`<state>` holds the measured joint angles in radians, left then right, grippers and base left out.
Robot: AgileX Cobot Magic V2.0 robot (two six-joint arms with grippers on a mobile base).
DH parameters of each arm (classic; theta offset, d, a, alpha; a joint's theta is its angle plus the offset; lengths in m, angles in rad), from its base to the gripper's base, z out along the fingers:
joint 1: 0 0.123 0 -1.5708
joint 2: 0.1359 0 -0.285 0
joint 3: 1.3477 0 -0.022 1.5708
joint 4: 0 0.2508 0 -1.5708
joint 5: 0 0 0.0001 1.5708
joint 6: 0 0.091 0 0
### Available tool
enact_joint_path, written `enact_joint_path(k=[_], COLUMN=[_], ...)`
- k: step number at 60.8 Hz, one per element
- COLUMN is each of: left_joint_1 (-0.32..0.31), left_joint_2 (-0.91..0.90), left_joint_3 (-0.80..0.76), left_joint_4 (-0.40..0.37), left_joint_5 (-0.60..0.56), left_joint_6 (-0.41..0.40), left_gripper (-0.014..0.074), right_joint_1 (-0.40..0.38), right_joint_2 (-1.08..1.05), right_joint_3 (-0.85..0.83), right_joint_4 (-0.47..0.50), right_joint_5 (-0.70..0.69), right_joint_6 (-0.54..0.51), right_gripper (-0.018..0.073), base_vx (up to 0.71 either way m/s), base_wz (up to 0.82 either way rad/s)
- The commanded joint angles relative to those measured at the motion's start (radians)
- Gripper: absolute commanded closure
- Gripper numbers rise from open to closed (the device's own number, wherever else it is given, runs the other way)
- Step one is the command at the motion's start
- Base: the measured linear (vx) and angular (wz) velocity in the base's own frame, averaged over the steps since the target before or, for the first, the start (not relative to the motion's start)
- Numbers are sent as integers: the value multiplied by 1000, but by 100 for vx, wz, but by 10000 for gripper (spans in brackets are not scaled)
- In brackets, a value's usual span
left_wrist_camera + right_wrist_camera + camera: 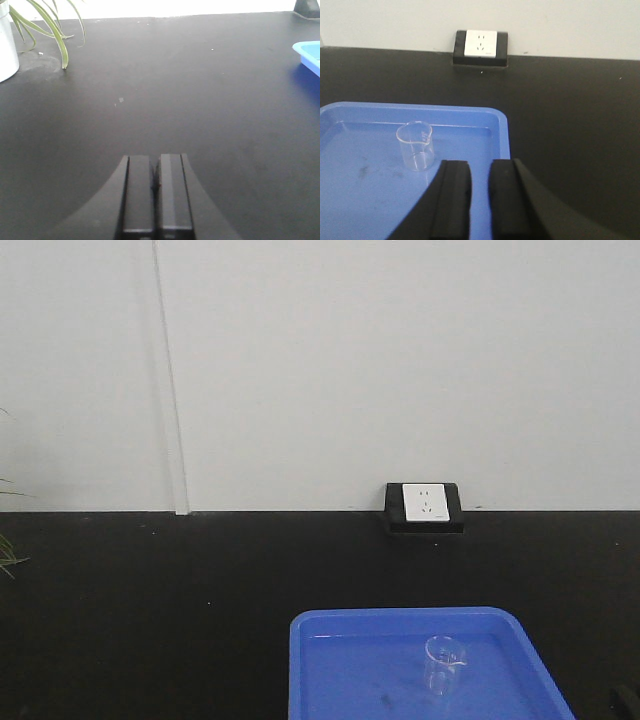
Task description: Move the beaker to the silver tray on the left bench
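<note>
The blue tray (340, 670) runs off the bottom edge, and marks on the beaker (443, 665) are too faint to read.

The beaker (415, 146) is clear glass; the tray (350, 210) is bright blue with dark smudges; the worktop (150, 610) is matte black, flecked with pale specks. The wall (400, 360) is white; the socket (425, 502) is white in a black housing; the plant (60, 50) is green with paler stripes; its pot (6, 45) is white.

Plain white wall (400, 360), vertical strip (168, 370) — white socket (425, 502), black surround
</note>
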<state>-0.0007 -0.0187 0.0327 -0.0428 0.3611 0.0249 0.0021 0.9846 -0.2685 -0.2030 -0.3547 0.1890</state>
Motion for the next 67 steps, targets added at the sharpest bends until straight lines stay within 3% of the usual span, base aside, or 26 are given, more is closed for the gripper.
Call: enact_joint_path(k=[1, 11, 17, 33, 43, 56, 67], left_joint_1=[-3, -3, -3, -3, -3, -3, -3], left_joint_2=[-6, -6, -6, -6, -6, -6, -6], left_joint_3=[20, 20, 20, 20, 20, 20, 20], left_joint_4=[-8, -8, -8, -8, -8, -8, -8], left_joint_5=[-79, -79, -79, -79, -79, -79, -79], left_joint_6=[-1, -1, -1, -1, -1, -1, -1], left_gripper=[595, 595, 595, 595, 595, 595, 595], right_joint_1=[-5, -5, -5, -4, 0, 86, 109], right_joint_2=[42, 183, 283, 597, 761, 904, 999], right_joint_3=[-34, -34, -35, -122, -250, -402, -521], right_joint_4=[1, -6, -65, -258, -294, -286, -215], right_joint_5=[-144, -304, -392, -582, -587, -570, -528], right_joint_6=[-5, -4, -4, -4, -1, -2, -5], right_gripper=[215, 78, 32, 3, 3, 3, 3], base_vx=[0, 0, 0, 0, 0, 0, 1], base_wz=[0, 0, 0, -1, -1, -2, -3])
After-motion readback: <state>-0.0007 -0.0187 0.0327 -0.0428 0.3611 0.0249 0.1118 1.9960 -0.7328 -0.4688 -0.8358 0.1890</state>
